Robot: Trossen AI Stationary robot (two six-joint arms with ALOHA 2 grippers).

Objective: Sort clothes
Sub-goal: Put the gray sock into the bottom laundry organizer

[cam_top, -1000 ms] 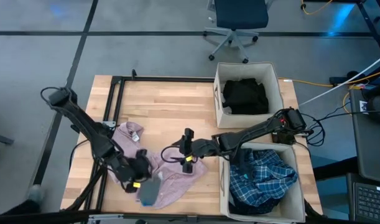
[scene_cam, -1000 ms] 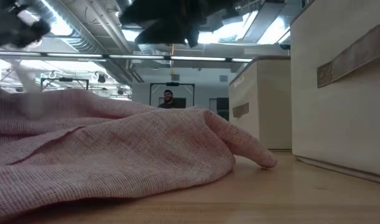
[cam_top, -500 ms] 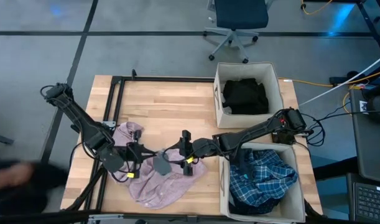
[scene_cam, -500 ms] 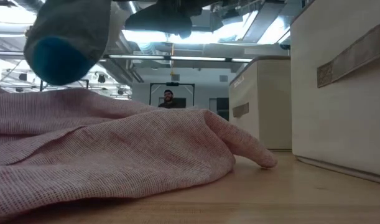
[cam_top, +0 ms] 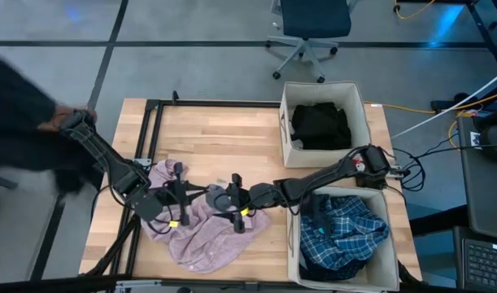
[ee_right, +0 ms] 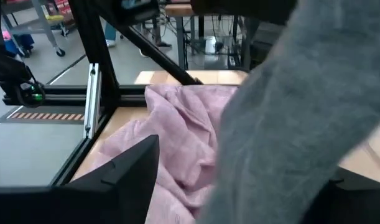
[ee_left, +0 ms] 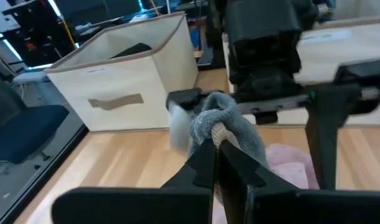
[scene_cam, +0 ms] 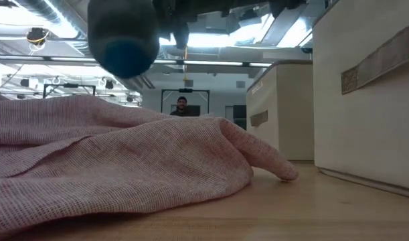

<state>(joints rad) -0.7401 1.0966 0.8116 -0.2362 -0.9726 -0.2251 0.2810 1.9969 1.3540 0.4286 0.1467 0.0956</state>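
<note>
A grey sock with a blue toe (cam_top: 218, 198) hangs in the air over the pale pink garment (cam_top: 201, 238), which lies crumpled on the table's near left part. My left gripper (cam_top: 201, 198) is shut on the sock and points level toward the table's right. My right gripper (cam_top: 234, 203) faces it from the right, open, one finger on either side of the sock (ee_right: 283, 112). In the low view the sock's toe (scene_cam: 124, 39) hangs clear above the pink cloth (scene_cam: 124, 154). My left gripper pinches a bunched end of the grey sock (ee_left: 222, 127) between its two fingers, coming at it level from the table's left. The sock is lifted clear of the pink garment and droops past the fingertips, toe end lowest. My right gripper: I cannot tell whether its open fingers touch the sock.
Two beige bins stand at the right: the far one (cam_top: 355, 91) holds black clothes, the near one (cam_top: 295, 244) a blue plaid garment. A black frame (cam_top: 150, 130) runs along the table's left side. A person's dark sleeve (cam_top: 20, 106) reaches in at the left edge.
My left gripper has risen from the pink garment's near edge toward the far edge and my right gripper, tipping from pointing down to level. The sock has come up with it, lifted clear. My right gripper has moved a little toward the left, up to the sock.
</note>
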